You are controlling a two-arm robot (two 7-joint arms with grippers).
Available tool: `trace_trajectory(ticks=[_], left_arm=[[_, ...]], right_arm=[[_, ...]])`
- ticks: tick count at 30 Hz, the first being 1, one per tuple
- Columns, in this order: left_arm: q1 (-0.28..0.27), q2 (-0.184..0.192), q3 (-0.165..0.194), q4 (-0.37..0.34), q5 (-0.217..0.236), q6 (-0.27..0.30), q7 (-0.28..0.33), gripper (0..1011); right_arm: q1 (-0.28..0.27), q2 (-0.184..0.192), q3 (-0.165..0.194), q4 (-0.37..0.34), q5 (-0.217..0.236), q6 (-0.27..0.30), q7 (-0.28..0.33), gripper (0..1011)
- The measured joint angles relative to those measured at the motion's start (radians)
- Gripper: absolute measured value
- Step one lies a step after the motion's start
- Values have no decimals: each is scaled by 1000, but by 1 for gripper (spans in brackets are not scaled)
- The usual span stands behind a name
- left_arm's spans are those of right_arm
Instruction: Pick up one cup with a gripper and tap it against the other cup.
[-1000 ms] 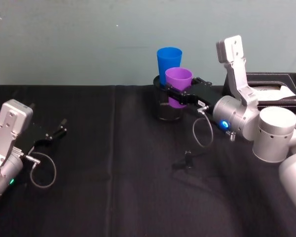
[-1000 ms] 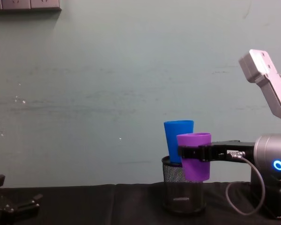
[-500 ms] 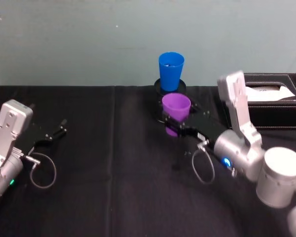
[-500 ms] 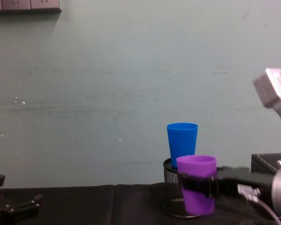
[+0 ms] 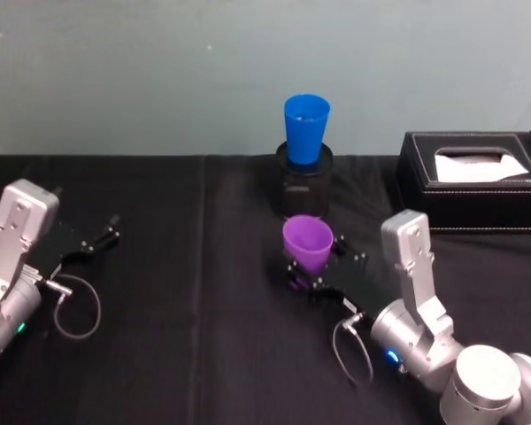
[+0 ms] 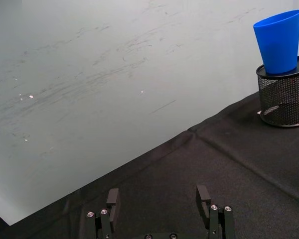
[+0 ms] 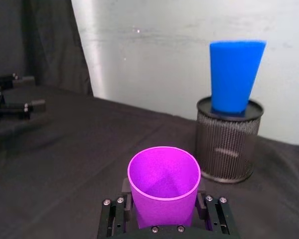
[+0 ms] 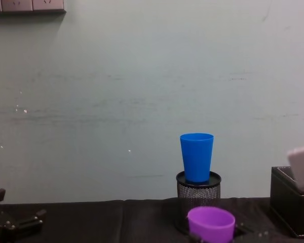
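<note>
The purple cup (image 5: 307, 243) is upright between the fingers of my right gripper (image 5: 317, 264), which is shut on its lower body, low over the black cloth and well in front of the blue cup (image 5: 306, 128). In the right wrist view the purple cup (image 7: 163, 183) sits between the black fingers (image 7: 125, 208), with the blue cup (image 7: 235, 74) standing farther off on top of a black mesh holder (image 7: 229, 144). The two cups are apart. From the chest, the purple rim (image 8: 211, 223) lies below the blue cup (image 8: 196, 157). My left gripper (image 5: 90, 241) rests open at the far left.
The black mesh holder (image 5: 304, 184) carrying the blue cup stands near the back wall. A black tissue box (image 5: 473, 177) is at the back right. A black cloth (image 5: 195, 336) covers the table. The left wrist view has the open left gripper (image 6: 158, 199) over bare cloth.
My right gripper has drawn back toward me and lowered with the purple cup, away from the blue cup it was next to. The left arm has not moved.
</note>
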Motion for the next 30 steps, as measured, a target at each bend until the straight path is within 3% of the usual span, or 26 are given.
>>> trace_trajectory(ticks=[8, 15, 19, 25, 28, 30], left_arm=[[0, 0, 0, 0, 0, 0, 0, 1000], [0, 0, 0, 0, 0, 0, 0, 1000], [0, 0, 0, 0, 0, 0, 0, 1000], [0, 0, 0, 0, 0, 0, 0, 1000], [0, 0, 0, 0, 0, 0, 0, 1000], [0, 0, 0, 0, 0, 0, 0, 1000]], right_arm=[[1, -16, 3, 36, -22, -12, 16, 728], [-14, -17, 17, 9, -22, -1, 18, 864], [-43, -5, 38, -73, -14, 21, 13, 989], [-101, 21, 103, -224, 11, 39, -28, 1000], [-123, 23, 142, -275, -5, 56, -92, 1000], [-132, 15, 168, -287, -46, 80, -163, 1000]])
